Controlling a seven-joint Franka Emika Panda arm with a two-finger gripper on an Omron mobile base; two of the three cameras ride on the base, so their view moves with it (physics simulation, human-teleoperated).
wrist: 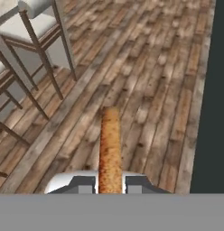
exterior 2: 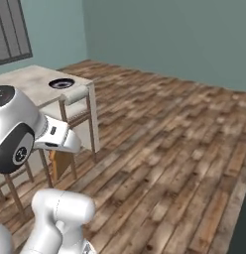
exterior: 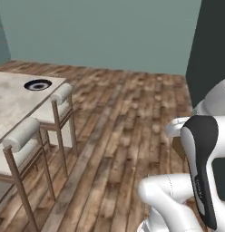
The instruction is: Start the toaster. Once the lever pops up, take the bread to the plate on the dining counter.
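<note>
End effector (wrist: 110, 184) clamps bread (wrist: 109, 149), edge-on between jaws.

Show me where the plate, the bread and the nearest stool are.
plate (exterior: 37, 84), left base view, its dark centre.
bread (wrist: 109, 149), hand view, its edge.
stool (exterior: 21, 134), left base view, its backrest.

The golden-brown bread (wrist: 109, 149) stands on edge, clamped in the tool (wrist: 109, 184) above the wooden floor. The dark plate (exterior: 37, 84) lies flat near the marbled table's (exterior: 10, 102) corner.
</note>
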